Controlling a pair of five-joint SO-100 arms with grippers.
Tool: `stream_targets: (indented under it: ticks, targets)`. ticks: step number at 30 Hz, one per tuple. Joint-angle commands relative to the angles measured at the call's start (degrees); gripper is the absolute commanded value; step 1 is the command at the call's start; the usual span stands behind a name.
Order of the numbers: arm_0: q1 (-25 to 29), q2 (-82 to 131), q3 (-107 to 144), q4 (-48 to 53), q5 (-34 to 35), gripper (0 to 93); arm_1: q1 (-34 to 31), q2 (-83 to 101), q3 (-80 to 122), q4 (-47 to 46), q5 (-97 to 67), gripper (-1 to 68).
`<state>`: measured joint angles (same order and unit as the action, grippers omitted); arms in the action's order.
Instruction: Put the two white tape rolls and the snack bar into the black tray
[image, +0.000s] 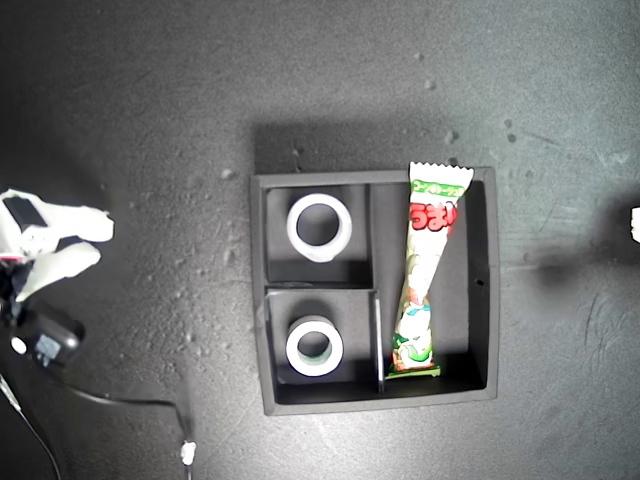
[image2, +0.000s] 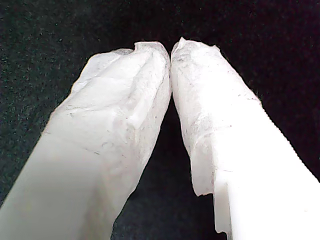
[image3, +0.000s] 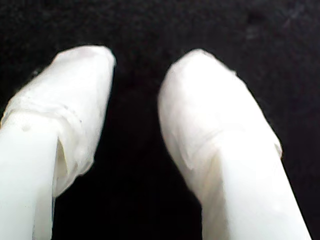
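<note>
With all three task items lying inside it, the square shallow black tray (image: 484, 290) sits on the dark speckled tabletop (image: 150, 100), a little toward the exterior view's right of centre. Its two small square compartments stack along the exterior view's left side of the tray: the upper one holds the plain white tape roll with a wide hole (image: 319, 226), lying flat, and the lower one holds the thicker white tape roll with a greenish inner core (image: 314, 346), also flat. The long compartment on the exterior view's right holds the long narrow green-and-white snack bar packet with red lettering (image: 424, 272), lying lengthwise with its crimped top end poking just over the tray's far rim. My first gripper (image2: 171, 54) shows its white taped jaws with the tips meeting, nothing between them, above bare dark surface. My second gripper (image3: 136, 70) has its white jaws apart with a clear dark gap and nothing held. At the exterior view's left edge a white gripper with slightly parted fingers hangs well apart from the tray; a sliver of white shows at that view's right edge. A black cable (image: 120, 400) trails across the exterior view's lower left.
</note>
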<state>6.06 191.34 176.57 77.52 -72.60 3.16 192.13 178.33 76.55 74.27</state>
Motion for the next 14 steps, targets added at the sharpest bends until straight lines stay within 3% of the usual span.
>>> stream_targets:
  ticks: [1,14]
  targets:
    - [-0.9,2.7,3.3,2.4,-4.3,7.5,0.2,-0.2,0.7,0.3,-12.6,-0.1]
    - [-0.9,2.7,3.3,2.4,-4.1,7.5,0.2,-0.2,0.7,0.3,-12.6,-0.1]
